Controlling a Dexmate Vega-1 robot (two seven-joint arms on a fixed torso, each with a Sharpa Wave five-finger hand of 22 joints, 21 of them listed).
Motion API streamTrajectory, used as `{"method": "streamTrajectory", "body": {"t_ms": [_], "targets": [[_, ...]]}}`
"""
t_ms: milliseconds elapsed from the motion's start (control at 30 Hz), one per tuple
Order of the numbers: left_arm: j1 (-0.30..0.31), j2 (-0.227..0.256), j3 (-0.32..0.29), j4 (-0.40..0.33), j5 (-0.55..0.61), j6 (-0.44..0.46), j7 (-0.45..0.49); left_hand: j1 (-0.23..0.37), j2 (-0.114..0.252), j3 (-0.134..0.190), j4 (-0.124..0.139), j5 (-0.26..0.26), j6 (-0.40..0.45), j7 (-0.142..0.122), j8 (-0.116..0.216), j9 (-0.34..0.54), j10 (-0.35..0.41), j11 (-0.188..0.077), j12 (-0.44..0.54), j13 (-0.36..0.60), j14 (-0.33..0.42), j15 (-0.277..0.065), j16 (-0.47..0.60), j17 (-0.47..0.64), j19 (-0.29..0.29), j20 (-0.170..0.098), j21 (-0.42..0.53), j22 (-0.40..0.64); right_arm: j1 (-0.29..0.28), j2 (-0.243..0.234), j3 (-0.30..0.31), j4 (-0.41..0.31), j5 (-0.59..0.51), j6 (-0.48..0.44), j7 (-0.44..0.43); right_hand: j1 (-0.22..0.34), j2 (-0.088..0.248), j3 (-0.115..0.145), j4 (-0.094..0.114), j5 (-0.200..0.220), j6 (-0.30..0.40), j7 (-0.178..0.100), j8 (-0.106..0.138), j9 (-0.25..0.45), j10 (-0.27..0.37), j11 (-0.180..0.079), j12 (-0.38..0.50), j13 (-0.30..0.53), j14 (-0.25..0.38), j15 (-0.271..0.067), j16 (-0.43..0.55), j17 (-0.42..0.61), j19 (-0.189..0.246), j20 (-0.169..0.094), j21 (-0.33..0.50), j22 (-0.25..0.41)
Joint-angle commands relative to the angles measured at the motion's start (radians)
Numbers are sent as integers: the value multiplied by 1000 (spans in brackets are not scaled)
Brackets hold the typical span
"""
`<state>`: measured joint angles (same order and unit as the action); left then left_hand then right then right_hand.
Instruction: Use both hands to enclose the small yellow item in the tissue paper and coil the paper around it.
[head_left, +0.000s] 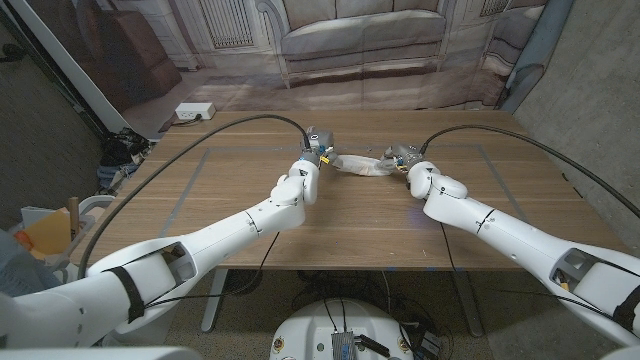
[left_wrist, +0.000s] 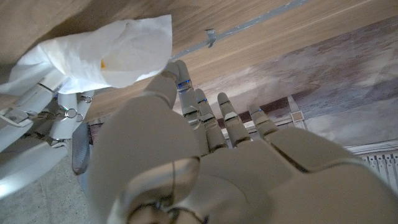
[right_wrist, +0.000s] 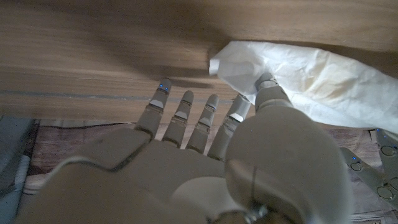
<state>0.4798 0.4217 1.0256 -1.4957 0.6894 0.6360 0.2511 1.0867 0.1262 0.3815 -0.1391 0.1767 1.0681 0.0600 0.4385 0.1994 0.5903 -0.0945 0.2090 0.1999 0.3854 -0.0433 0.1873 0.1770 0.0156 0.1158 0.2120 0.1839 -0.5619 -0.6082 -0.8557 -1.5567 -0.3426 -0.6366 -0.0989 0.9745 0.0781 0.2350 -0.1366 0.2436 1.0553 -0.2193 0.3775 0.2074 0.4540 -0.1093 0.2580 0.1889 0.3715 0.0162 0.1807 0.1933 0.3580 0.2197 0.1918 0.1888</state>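
**Paper bundle held at both ends, mid-table**

Wooden table (head_left: 350, 225): bears the work, slightly beyond centre in the head view.

Arms: both reach in from the near corners and converge on the bundle, the left arm toward 1 o'clock, the right arm toward 11 o'clock.

Tissue paper (head_left: 362, 166): a crumpled white length lying across the table between the two hands. A yellowish patch shows through it in both wrist views, judged to be the small yellow item (left_wrist: 104, 63) inside. Judgement: light, soft and limp; tears readily and will not hold a twist unless pinched. The best hold is at the loose ends, clear of the lump.

Left hand (head_left: 303, 178): at the bundle's 9 o'clock end. The left wrist view shows one fingertip against the paper and the other fingers spread; I cannot tell whether it pinches.

Right hand (head_left: 428, 178): at the 3 o'clock end, thumb tip on the paper, other fingers apart. A true pinch cannot be confirmed.
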Motion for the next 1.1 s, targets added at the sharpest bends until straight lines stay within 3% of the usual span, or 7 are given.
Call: {"method": "streamTrajectory", "body": {"t_ms": [33, 300, 467, 600, 667, 833, 1100], "targets": [[0, -16, 23, 46, 32, 20, 28, 4, -13, 6, -5, -3, 1, 4, -8, 2, -13, -2, -5, 2, -11, -17, -4, -1, -4, 0, -2, 3, 13, 15, -32, 20, 7, -29, -2, 7, -4, 4, -8, -7, -28, 1, -12, 5, -5, 3, -4, 2, -1, -9, 9, 2, -8, -1, 0, 3], [3, -18, 31, 61, 34, 29, 25, 19, -27, 13, -16, -2, -7, -15, -5, 13, -32, -1, -10, 4, -22, -12, -7, -1, -9, 2, -3, 3, 12, 21, -44, 29, 6, -25, -22, 6, -7, 3, -8, -9, -36, 0, -12, 9, -8, 4, -7, 2, 2, -11, 10, 2, -10, -1, 1, 3], [9, -16, 29, 62, 28, 24, 30, 23, -43, 17, -11, -1, -161, -77, -64, 15, -83, 5, -18, 7, -41, 2, -3, 4, -19, 7, -4, 3, 7, 21, -51, 19, -3, -38, -35, -37, -31, -9, 6, -20, -195, 2, -75, 18, -39, 17, -25, 5, -13, -6, 9, 4, -29, -1, 6, 5], [14, -11, 22, 54, 18, 20, 32, 5, -48, 10, 1, -3, -234, -92, -94, 14, -109, 5, -19, 8, -52, 13, -1, 6, -28, 11, -6, 4, 0, 17, -50, 7, -6, -41, -46, -61, -35, -10, 13, -20, -289, 3, -121, 16, -67, 42, -35, 7, -30, 1, 7, 4, -36, -2, 9, 5], [17, -8, 18, 50, 13, 18, 34, -6, -54, 6, 6, -3, -280, -103, -115, 13, -130, 5, -19, 9, -57, 17, 0, 7, -31, 13, -5, 4, -2, 13, -50, 0, -8, -38, -48, -68, -36, -11, 15, -21, -308, 3, -130, 16, -75, 47, -38, 7, -36, 3, 6, 4, -38, -2, 9, 5], [28, 3, 0, 26, -5, 16, 33, -21, -56, 2, 13, -3, -357, -100, -150, 12, -161, 18, -21, 10, -74, 24, -2, 8, -38, 17, -6, 4, -17, -2, -47, -38, -23, -38, -66, -81, -40, -12, 17, -22, -363, 3, -156, 18, -100, 58, -44, 8, -49, 8, 5, 3, -45, -2, 9, 5], [51, 29, -32, -37, -38, 14, 17, -38, -56, -3, 21, -3, -411, -91, -175, 13, -179, 28, -18, 10, -83, 31, -1, 8, -41, 21, -5, 4, -48, -29, -26, -111, -32, -47, -76, -97, -46, -13, 17, -21, -471, 6, -194, 15, -123, 70, -47, 9, -65, 16, 6, 2, -49, -2, 11, 4]]}}
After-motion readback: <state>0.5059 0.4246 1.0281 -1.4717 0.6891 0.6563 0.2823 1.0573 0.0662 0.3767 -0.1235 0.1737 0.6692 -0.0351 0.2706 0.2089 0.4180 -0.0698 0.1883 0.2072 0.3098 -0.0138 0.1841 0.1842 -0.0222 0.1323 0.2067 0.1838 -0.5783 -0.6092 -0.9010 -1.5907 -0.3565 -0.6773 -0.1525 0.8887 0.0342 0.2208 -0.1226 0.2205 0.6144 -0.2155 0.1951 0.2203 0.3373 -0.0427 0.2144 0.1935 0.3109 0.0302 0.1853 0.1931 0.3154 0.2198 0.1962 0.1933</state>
